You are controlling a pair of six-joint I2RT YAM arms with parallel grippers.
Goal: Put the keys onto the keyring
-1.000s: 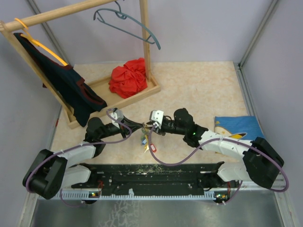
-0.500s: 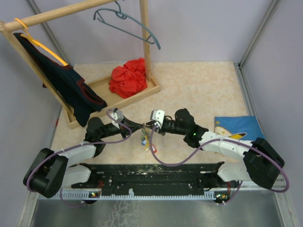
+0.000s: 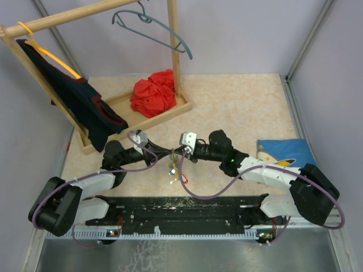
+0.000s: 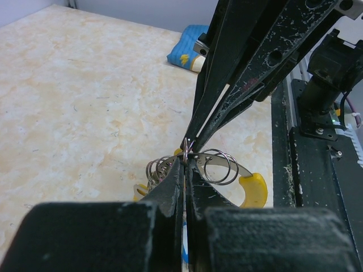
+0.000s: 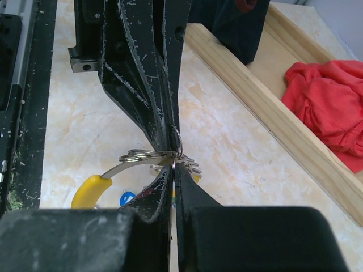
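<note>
Both grippers meet tip to tip above the table's near middle. My left gripper [image 3: 169, 152] [image 4: 187, 161] is shut on the keyring [image 4: 244, 174], a thin grey metal band with a yellow section [image 4: 254, 190] [image 5: 89, 191]. Several small split rings [image 4: 218, 167] are threaded on the band. My right gripper [image 3: 178, 152] [image 5: 173, 161] comes from the opposite side, shut on a key's small ring right at the band [image 5: 122, 165]. The keys [image 3: 172, 169] hang in a bunch below the tips; a blue tag [image 5: 126, 198] shows under the band.
A wooden rack tray [image 3: 170, 112] stands at the back left with a red cloth [image 3: 154, 93], a dark garment [image 3: 85, 105] and a grey hanger [image 3: 153, 25] above. A blue cloth [image 3: 283, 152] lies right. The black base rail [image 3: 181, 207] runs along the near edge.
My right gripper has closed its jaws at the keyring. The hanging bunch has drawn up and slightly left, and the red tag still shows below it. The left gripper stays shut.
</note>
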